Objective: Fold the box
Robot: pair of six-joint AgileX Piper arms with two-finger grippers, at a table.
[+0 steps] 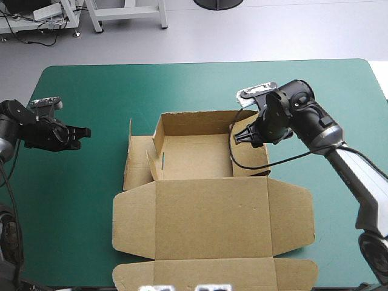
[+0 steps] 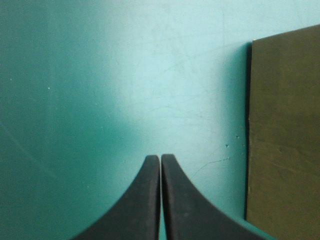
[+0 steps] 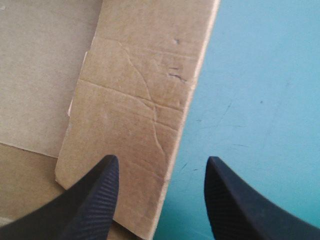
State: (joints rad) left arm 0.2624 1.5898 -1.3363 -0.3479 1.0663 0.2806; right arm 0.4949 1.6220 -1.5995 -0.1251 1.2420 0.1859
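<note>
The brown box lies mid-table as an open tray with its back wall raised. Its lid lies flat toward the table's front edge. A left side flap lies flat on the cover. My right gripper hangs open over the tray's right wall. In the right wrist view that gripper straddles the outer edge of a brown flap. My left gripper is shut, empty, and well to the left of the box. In the left wrist view the shut gripper points over bare cover, with the box's board off to one side.
The teal-green cover shows bare between my left gripper and the box, and beyond the tray up to the table's far edge. The lid's front flap reaches close to the table's front edge.
</note>
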